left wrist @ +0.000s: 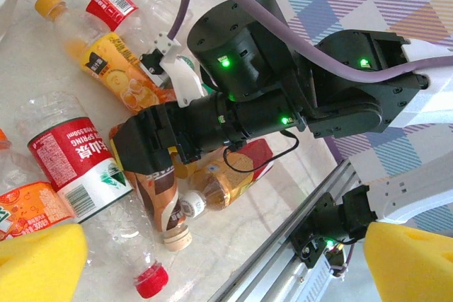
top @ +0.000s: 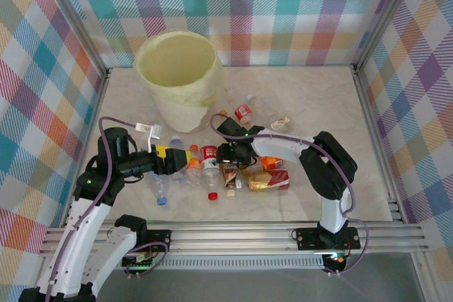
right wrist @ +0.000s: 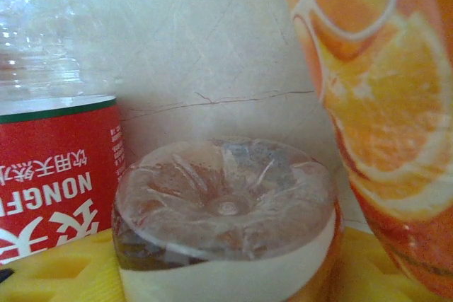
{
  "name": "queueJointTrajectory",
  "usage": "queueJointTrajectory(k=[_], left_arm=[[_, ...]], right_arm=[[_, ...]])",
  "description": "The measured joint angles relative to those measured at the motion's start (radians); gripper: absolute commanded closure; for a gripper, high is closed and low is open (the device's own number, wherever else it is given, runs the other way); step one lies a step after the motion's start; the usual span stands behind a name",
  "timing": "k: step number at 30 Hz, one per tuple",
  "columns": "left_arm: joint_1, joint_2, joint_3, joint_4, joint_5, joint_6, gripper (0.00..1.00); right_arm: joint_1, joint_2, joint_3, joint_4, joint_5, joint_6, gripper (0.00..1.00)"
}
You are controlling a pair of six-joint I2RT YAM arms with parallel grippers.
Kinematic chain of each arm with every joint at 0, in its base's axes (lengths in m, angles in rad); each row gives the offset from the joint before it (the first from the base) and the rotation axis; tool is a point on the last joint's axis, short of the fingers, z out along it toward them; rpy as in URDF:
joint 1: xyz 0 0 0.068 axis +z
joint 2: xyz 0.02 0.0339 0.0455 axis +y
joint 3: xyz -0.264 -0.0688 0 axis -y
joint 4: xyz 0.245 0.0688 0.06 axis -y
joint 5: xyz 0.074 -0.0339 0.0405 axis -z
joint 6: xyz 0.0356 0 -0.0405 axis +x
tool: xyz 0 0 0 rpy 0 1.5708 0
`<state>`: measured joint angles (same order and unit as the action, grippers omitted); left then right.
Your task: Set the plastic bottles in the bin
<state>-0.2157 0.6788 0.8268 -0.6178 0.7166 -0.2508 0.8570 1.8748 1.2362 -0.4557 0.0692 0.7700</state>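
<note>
Most work looked undone: plastic bottles point(top: 210, 160) littered the table point(top: 304, 97) at the bin's point(top: 180, 107) five o'clock. The right end effector point(left wrist: 145, 164) was closing on a brown-labelled bottle point(left wrist: 159, 203); the left end effector point(top: 172, 157) gaped, empty.

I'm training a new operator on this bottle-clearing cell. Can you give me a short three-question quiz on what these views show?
1. True or false: the bin stands upright, mouth up.
2. The right pincer is closing on a drink bottle. What colour is its label? A) blue B) brown C) green
3. Fill in: the left pincer is ___ (open/shut).
Key: 1 true; 2 B; 3 open.
</note>
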Motion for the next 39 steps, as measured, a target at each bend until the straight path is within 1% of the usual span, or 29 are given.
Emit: queueJointTrajectory(k=[6, 11, 15, 21, 25, 34, 39], left_arm=[[-0.004, 0.001, 0.000, -0.005, -0.004, -0.012, 0.00], [-0.007, 0.000, 0.000, -0.008, -0.031, -0.043, 0.00], [-0.030, -0.008, -0.005, 0.006, -0.056, -0.085, 0.00], [-0.121, -0.012, -0.048, 0.074, -0.102, -0.154, 0.00], [-0.200, -0.003, -0.089, 0.144, -0.133, -0.207, 0.00], [-0.388, 0.059, -0.151, 0.336, -0.207, -0.298, 0.01], [-0.458, 0.128, -0.158, 0.416, -0.241, -0.326, 0.04]], right_arm=[[0.000, -0.040, -0.013, 0.008, 0.018, -0.023, 0.44], [0.000, -0.148, -0.045, 0.014, 0.024, -0.051, 0.44], [0.000, -0.230, -0.046, 0.021, 0.012, -0.072, 0.44], [-0.007, -0.342, -0.045, 0.042, -0.047, -0.084, 0.44], [-0.010, -0.387, -0.029, 0.051, -0.090, -0.091, 0.43], [-0.013, -0.429, 0.007, 0.093, -0.182, -0.078, 0.43], [-0.013, -0.447, 0.011, 0.105, -0.206, -0.070, 0.43]])
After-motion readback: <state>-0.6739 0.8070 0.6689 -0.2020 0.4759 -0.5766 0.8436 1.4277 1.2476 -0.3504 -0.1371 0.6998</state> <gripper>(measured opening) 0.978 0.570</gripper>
